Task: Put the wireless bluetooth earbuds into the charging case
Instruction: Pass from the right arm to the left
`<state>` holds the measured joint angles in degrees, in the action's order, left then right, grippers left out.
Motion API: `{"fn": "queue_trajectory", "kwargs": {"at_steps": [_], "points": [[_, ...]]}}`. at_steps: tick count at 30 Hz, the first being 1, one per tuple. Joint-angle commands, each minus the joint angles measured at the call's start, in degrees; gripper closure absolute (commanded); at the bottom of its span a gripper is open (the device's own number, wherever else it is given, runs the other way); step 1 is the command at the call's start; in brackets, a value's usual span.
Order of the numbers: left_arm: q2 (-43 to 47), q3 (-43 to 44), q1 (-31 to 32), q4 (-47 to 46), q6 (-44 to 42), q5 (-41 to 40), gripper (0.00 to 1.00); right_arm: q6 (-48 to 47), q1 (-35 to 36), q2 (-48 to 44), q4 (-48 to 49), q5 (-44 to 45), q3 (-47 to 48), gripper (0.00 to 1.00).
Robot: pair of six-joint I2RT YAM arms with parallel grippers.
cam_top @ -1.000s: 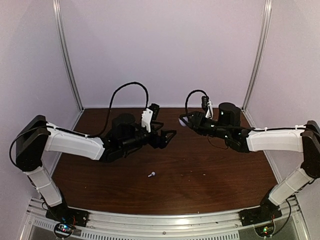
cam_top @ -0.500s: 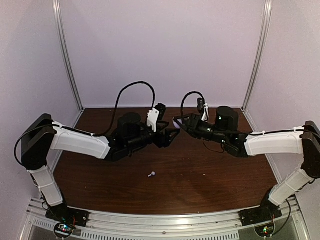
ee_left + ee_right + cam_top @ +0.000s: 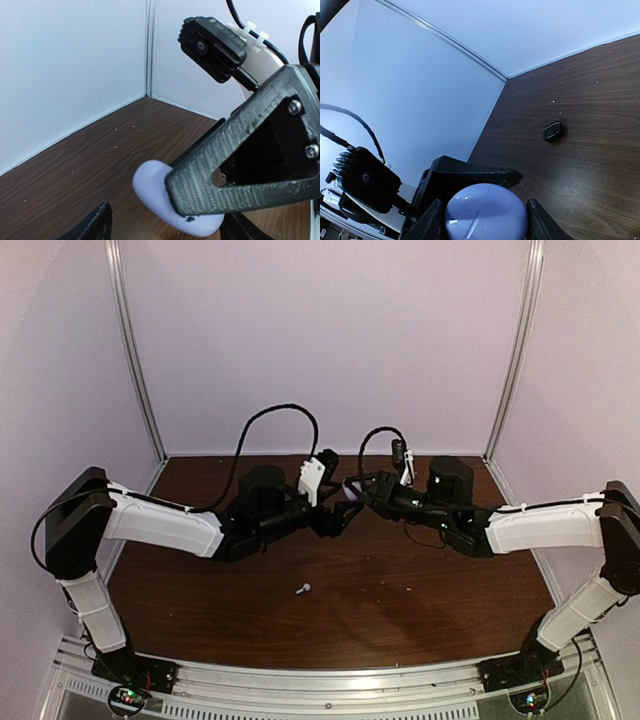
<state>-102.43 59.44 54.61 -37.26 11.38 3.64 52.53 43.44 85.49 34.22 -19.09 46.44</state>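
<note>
1. Lavender-white charging case (image 3: 485, 207), lid shut so nothing inside shows, is clamped between the right gripper's (image 3: 484, 222) two fingers, up off the table (image 3: 450, 610).
2. Facing it nose to nose, the left gripper (image 3: 347, 512) has its fingers spread wide. I can't tell whether they touch the case.
3. One white earbud (image 3: 303, 589) lies on the wood nearer the arm bases. One black earbud (image 3: 553, 131) lies well apart from the case, toward the wall corner.

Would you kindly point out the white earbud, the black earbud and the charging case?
white earbud (image 3: 303, 589): top view, its body.
black earbud (image 3: 552, 131): right wrist view, its centre.
charging case (image 3: 485, 212): right wrist view, domed lid.
</note>
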Motion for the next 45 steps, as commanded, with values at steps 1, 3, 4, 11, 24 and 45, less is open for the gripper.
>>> {"fn": "queue_trajectory", "kwargs": {"at_steps": [1,3,4,11,24,45], "points": [[1.2,0.9,0.3,-1.6,-3.6,1.4,0.25,0.2,0.5,0.6,1.4,-0.7,-0.9,0.66],[1.6,0.0,0.3,-2.3,-4.3,1.6,0.25,0.3,0.5,0.8,1.6,-1.1,-1.0,0.66],[1.9,-0.3,0.3,-2.6,-4.7,1.4,0.25,0.3,0.6,0.9,1.6,-1.4,-1.0,0.66],[2.9,-2.3,0.3,-5.0,-8.9,2.7,0.24,0.6,0.9,0.9,1.5,-2.4,-1.2,0.66],[4.6,-2.6,0.3,-1.8,-19.0,6.9,0.28,0.4,1.6,0.4,0.5,-3.5,-2.2,0.66],[10.5,-3.2,0.3,6.4,-25.6,14.1,0.62,-4.4,1.6,-3.8,-2.6,-10.5,-2.6,0.4]]}}
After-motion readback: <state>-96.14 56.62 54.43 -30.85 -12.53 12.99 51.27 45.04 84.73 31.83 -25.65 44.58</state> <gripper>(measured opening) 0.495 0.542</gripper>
